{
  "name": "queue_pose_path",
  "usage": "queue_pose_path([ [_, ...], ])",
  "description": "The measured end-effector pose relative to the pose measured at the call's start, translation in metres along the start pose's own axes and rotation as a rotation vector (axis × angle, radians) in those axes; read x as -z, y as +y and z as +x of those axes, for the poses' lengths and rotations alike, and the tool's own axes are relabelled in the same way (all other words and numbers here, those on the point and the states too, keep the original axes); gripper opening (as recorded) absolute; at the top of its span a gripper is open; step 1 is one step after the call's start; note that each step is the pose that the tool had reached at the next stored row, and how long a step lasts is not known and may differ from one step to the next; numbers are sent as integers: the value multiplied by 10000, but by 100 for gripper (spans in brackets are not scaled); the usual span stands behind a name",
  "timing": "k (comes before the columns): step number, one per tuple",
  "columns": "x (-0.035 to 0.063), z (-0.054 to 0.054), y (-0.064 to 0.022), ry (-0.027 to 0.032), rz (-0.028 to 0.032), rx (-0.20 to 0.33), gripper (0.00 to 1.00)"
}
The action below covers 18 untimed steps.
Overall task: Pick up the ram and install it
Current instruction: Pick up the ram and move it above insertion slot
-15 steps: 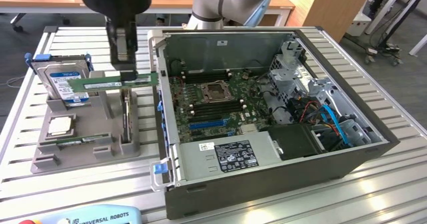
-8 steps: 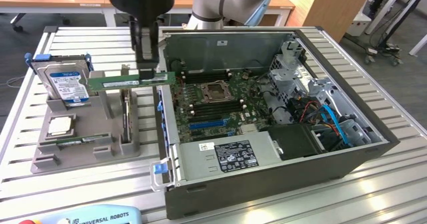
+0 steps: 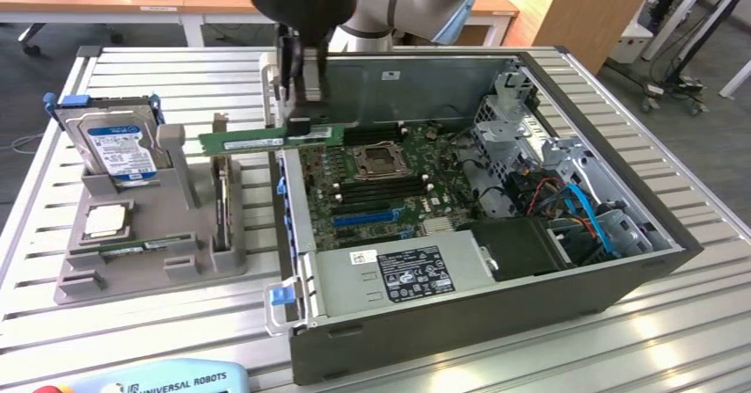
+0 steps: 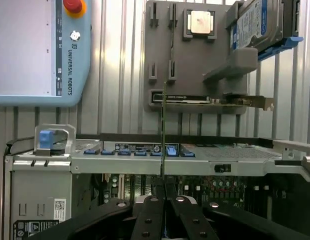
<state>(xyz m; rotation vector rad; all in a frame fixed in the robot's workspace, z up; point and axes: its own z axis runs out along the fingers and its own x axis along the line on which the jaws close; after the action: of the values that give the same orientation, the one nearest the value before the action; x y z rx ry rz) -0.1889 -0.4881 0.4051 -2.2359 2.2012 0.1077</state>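
Table (image 3: 35, 323): It is sitting under everything, grey, with long slats.
Drive (image 3: 114, 147): It is standing up at the far end of the holder, at the exterior view's left, showing its blue label.
Chip (image 3: 105, 221): The square silver one is lying flat in the holder, just in front of the drive.
Other ram (image 3: 139, 247): This green stick is lying in a slot near the holder's front.
Holder (image 3: 153, 274): This grey tray is sitting just beside the case.
Pendant (image 3: 176, 380): It is lying at the table's near edge.
Card (image 3: 221, 191): It is standing on its edge along the holder's side nearest the case.
Ram (image 3: 241, 141): It is hanging in the air on its long edge, over the case's left wall. One end is reaching toward the holder. It is up above the board, apart from it.
Pincer (image 3: 302, 122): I am pinching the ram from above, nearer its end over the board.
Case (image 3: 470, 331): It is lying on its side with the top open.
Board (image 3: 352, 195): It is lying flat inside the case.
Socket (image 3: 378, 161): It is sitting in the middle of the board.
Power box (image 3: 399, 274): It is sitting at the case's near end.
Wires (image 3: 586, 213): Blue ones are curling at the exterior view's right.
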Motion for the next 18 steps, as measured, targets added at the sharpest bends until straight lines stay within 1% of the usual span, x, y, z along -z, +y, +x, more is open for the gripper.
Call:
queue_pose_path([
  [18, 38, 0, -818, -1, 0, 0, 11],
])
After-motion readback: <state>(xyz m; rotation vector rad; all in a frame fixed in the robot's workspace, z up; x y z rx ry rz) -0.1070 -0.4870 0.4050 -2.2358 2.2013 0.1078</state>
